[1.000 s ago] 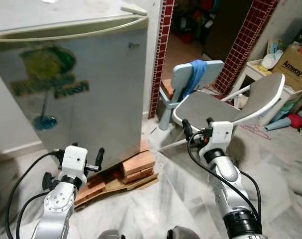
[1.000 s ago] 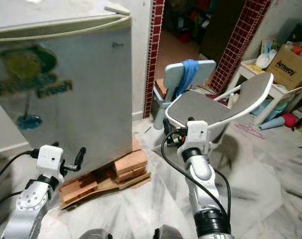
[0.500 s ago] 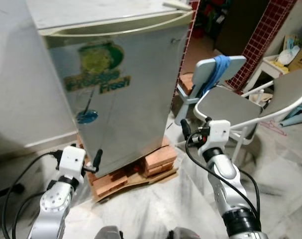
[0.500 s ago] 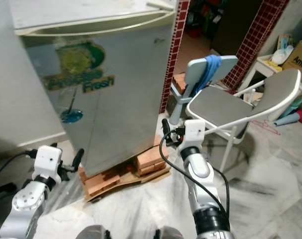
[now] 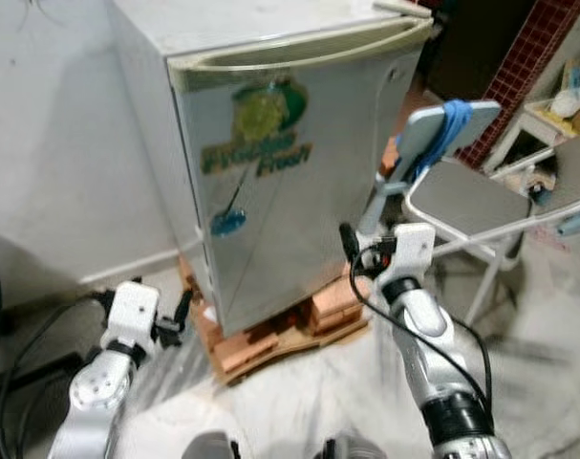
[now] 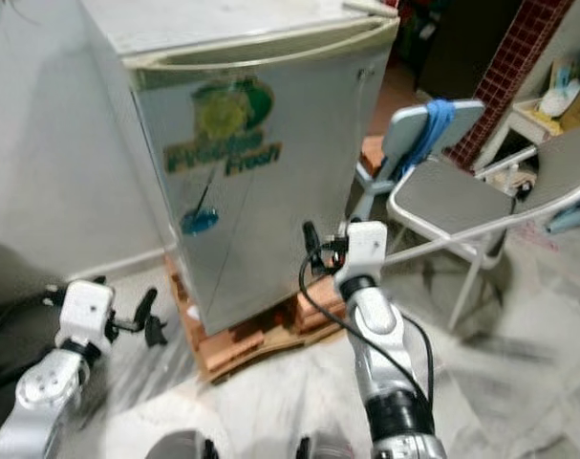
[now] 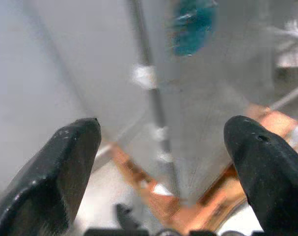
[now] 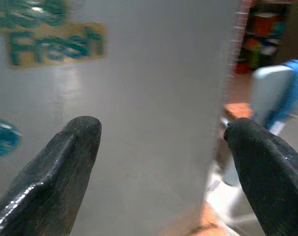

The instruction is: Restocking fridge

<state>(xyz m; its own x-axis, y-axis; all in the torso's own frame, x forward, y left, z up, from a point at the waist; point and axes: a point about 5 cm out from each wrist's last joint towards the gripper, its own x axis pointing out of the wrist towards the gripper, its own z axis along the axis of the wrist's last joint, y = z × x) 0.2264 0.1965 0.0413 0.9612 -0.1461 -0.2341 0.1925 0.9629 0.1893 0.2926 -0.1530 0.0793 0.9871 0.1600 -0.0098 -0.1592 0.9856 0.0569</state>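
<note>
Right of blurred fridge (image 5: pixel 290 163), half-cropped chair (image 5: pixel 481 191).

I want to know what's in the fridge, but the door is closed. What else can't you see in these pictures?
- Inside of the fridge: hidden in both eye views by its closed door.
- Base of the fridge: partly covered by the bricks it stands on.
- Sticker lettering: blurred in the right wrist view.
- Folding chair: cut off at the eye view's right edge.
- Floor: smeared by motion blur.
- Left tool and right tool: open and holding nothing.
</note>
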